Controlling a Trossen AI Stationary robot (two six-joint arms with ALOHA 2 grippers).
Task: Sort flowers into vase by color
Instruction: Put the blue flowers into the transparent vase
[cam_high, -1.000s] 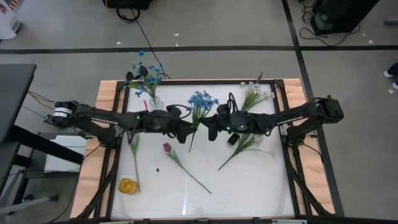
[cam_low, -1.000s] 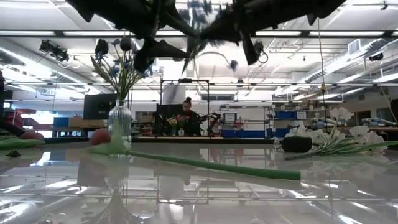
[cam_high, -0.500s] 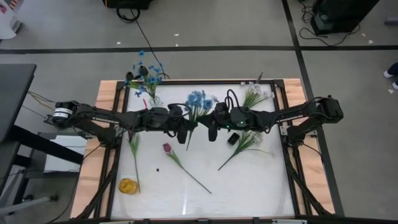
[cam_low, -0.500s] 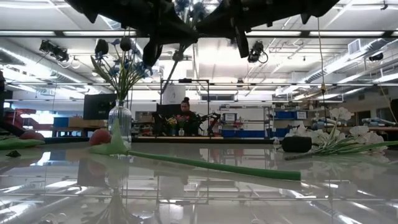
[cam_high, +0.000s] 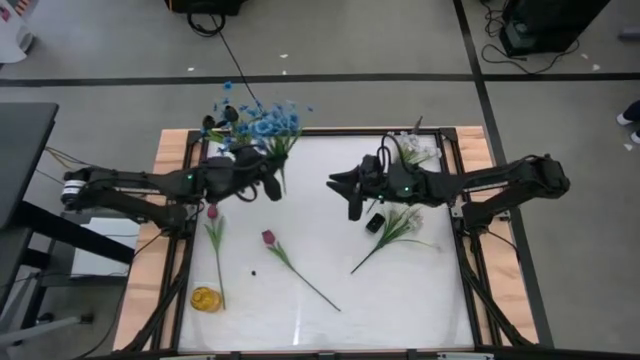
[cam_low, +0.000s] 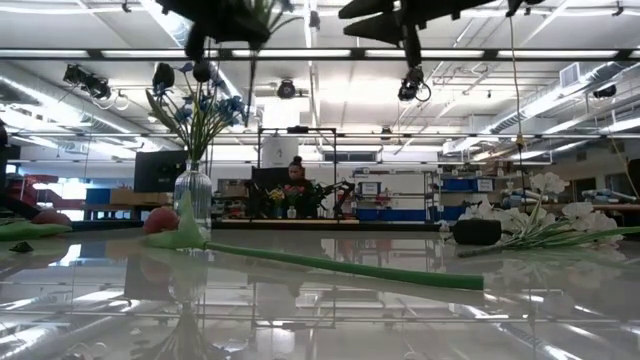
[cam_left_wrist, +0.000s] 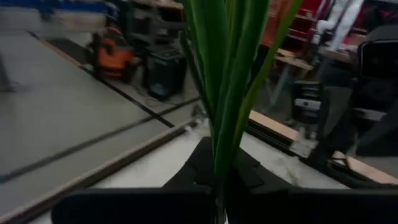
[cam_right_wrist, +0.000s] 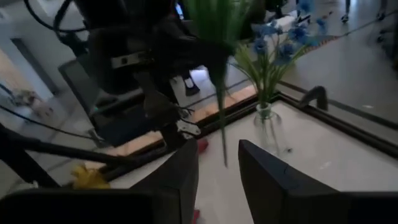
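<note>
A blue flower (cam_high: 272, 122) with a leafy green stem is lifted clear above the table's far left part, beside the glass vase (cam_high: 246, 160) that holds other blue flowers (cam_high: 230, 108). My left gripper (cam_high: 274, 182) is shut on its stem. My right gripper (cam_high: 342, 192) hangs open over the table's middle, nothing between its fingers (cam_right_wrist: 180, 180). Two pink tulips (cam_high: 268, 238) (cam_high: 212, 212) lie flat on the table, and white sprays (cam_high: 400, 225) (cam_high: 415, 150) lie at the right. My left gripper pinches the blue flower's stem and its long green leaves (cam_left_wrist: 222, 163) between its two fingers. The blooms stand above the fingers. The bare stem end (cam_right_wrist: 222, 140) hangs below them, clear of the table.
A yellow thing (cam_high: 205, 298) lies near the front left, and a small dark object (cam_high: 375, 222) by the white spray. In the low view one tulip's stem (cam_low: 340, 265) runs across the table. A wooden frame (cam_high: 170, 150) borders the table. A person shows far behind in the room.
The blue flower has passed from my right gripper to my left. The left gripper has shut on the stem and carried it toward the table's far left, next to the vase. The right gripper has opened, let go and drawn back toward the right.
</note>
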